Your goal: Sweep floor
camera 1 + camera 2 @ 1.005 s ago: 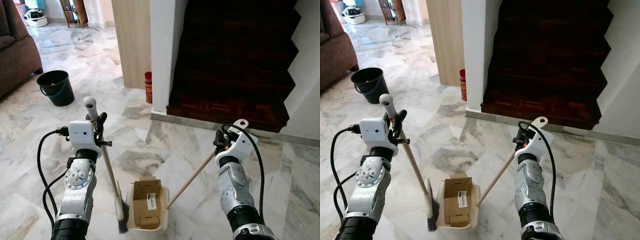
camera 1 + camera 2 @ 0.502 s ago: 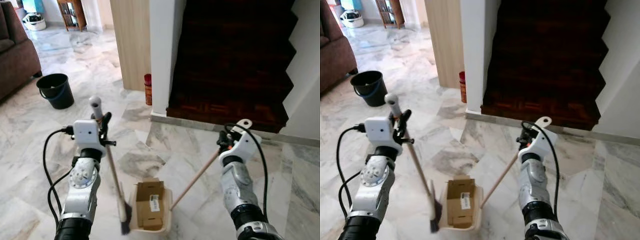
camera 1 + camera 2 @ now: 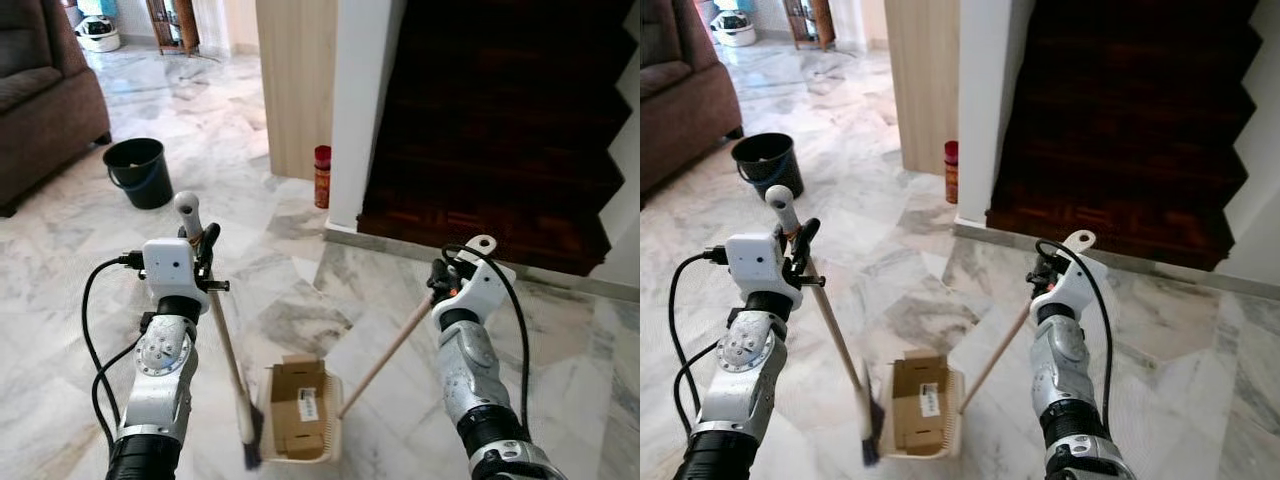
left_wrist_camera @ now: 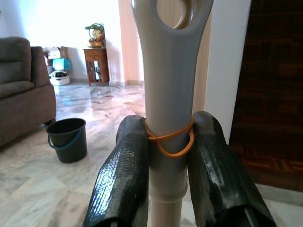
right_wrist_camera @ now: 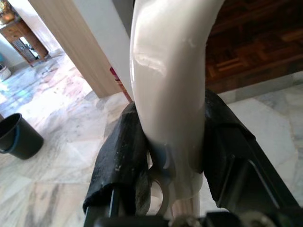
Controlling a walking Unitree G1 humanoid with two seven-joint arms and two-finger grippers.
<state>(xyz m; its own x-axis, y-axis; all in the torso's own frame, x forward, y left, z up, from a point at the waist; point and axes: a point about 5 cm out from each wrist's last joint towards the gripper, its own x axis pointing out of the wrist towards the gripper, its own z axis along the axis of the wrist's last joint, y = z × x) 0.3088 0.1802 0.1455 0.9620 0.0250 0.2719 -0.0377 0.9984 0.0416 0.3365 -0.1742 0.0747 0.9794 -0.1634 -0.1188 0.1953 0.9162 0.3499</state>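
Note:
My left gripper (image 4: 163, 146) is shut on the grey top of a broom handle (image 3: 187, 212), with an orange rubber band around it. The broom stick (image 3: 224, 345) slants down to dark bristles (image 3: 249, 450) on the marble floor. Beside the bristles lies a cream dustpan (image 3: 332, 432) holding a flattened cardboard box (image 3: 300, 404). My right gripper (image 5: 168, 156) is shut on the white grip of the dustpan's long wooden handle (image 3: 388, 351), which runs down to the pan.
A black bucket (image 3: 138, 172) stands on the floor to the left, near a brown sofa (image 3: 45, 95). A red can (image 3: 322, 176) sits by a white pillar (image 3: 362, 100). Dark wooden stairs (image 3: 505, 130) rise ahead on the right.
The whole view has shifted, so the camera has turned slightly left. Both grippers keep their hold, and the broom and dustpan stay in about the same place before me.

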